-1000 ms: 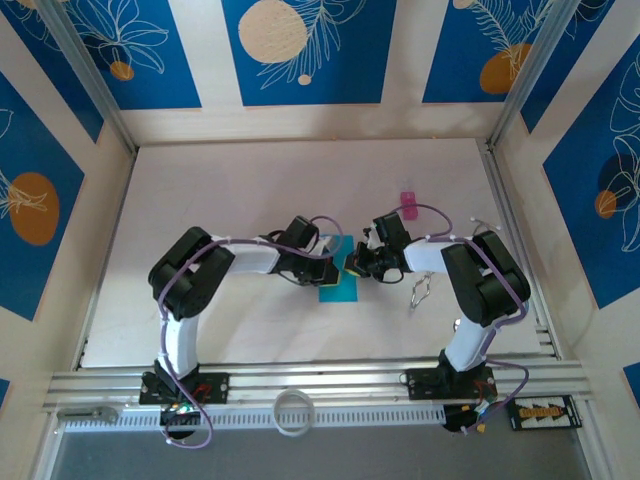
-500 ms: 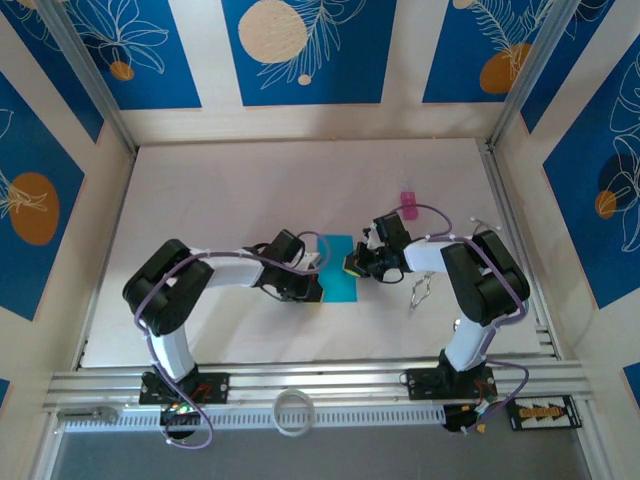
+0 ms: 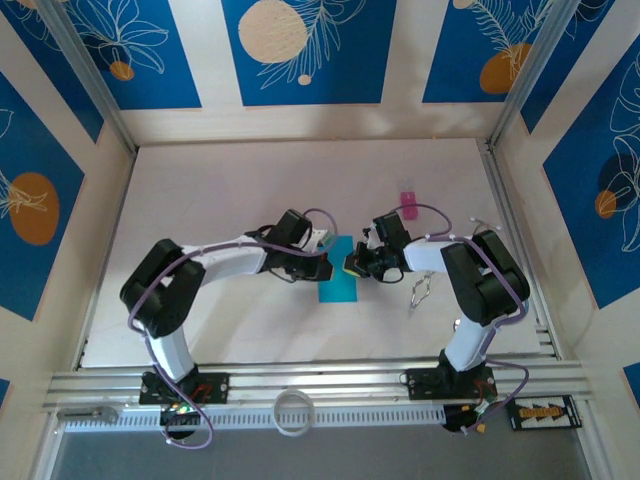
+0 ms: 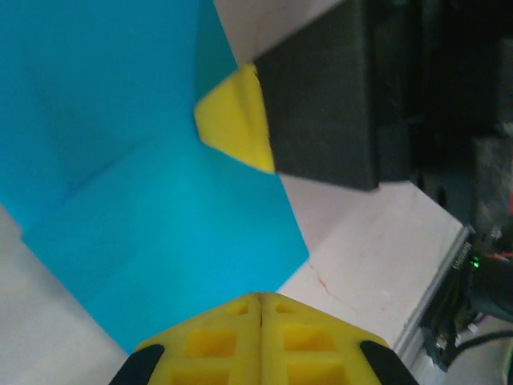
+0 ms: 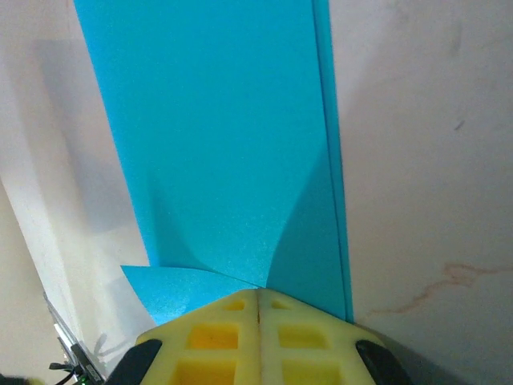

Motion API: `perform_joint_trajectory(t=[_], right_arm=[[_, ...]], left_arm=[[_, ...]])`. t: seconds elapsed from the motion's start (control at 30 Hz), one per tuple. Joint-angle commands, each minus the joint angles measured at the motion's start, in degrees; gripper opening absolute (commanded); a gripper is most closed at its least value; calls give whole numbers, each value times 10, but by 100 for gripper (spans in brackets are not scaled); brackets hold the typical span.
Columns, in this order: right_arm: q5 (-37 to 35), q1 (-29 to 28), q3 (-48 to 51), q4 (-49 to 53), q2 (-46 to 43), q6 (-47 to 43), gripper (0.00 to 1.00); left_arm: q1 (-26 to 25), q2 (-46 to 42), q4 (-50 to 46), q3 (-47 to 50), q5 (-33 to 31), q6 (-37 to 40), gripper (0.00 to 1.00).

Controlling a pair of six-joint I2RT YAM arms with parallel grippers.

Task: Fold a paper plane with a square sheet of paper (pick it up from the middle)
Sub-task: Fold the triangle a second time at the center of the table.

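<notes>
Ring: white, at 6 o'clock of the scene, lying on the near rail.
Clip: thin wire shape on the table, at 3 o'clock of the sheet, apart from it, beside the right arm.
Sheet: cyan, near the table's centre, long axis running 12 to 6. Flat for most of its length, between the two grippers. Creased, with slanting fold lines in the left wrist view and a straight fold along one long side in the right wrist view. One corner curled up off the table by the right fingers.
Left gripper: at the sheet's 9 o'clock edge, jaws closed. Yellow fingers pressed together with no gap and their tips raised clear of the sheet. No paper is pinched between them.
Right gripper: at the sheet's 3 o'clock edge, facing the left one, close to it. Jaws closed, fingers meeting in a tight seam over the sheet's curled corner. Tip touching the paper in the left wrist view; grip on it not clear.
Pink object: small, at 1 o'clock of the sheet, well apart.
Panels: dark blue, leaf-patterned, along the far wall at 12 o'clock.
</notes>
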State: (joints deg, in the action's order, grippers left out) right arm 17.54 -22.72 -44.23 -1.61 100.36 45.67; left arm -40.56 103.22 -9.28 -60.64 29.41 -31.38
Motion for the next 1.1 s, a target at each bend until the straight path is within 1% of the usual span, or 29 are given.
perform_joint_trajectory(t=[0.0,0.07,0.13,0.33,0.43,0.5,0.67,0.73,0.8,1.07], right_arm=[[-53,-10,-7,79,5,-15,2],[-55,-14,-12,82,1,-15,2],[-45,-12,-19,80,-5,-11,2],[-6,-20,-42,72,-48,-4,5],[3,-39,-29,57,-55,3,6],[-10,-57,-12,48,-55,11,6],[1,-79,27,-1,-27,33,5],[-21,-83,36,5,-19,37,5],[-37,-76,49,-1,-18,38,5],[-30,-19,25,2,-19,32,5]], left_arm=[[2,34,-66,-13,-37,9,0],[3,36,-57,1,-39,5,0],[2,40,-50,11,-30,2,0],[2,38,-46,37,-42,-10,0],[1,35,-39,47,-50,-18,0],[1,36,-33,53,-50,-24,0],[1,37,-37,56,-57,-26,0],[1,39,-52,51,-66,-18,0],[1,41,-71,43,-77,-8,0],[1,48,-93,43,-87,15,0]])
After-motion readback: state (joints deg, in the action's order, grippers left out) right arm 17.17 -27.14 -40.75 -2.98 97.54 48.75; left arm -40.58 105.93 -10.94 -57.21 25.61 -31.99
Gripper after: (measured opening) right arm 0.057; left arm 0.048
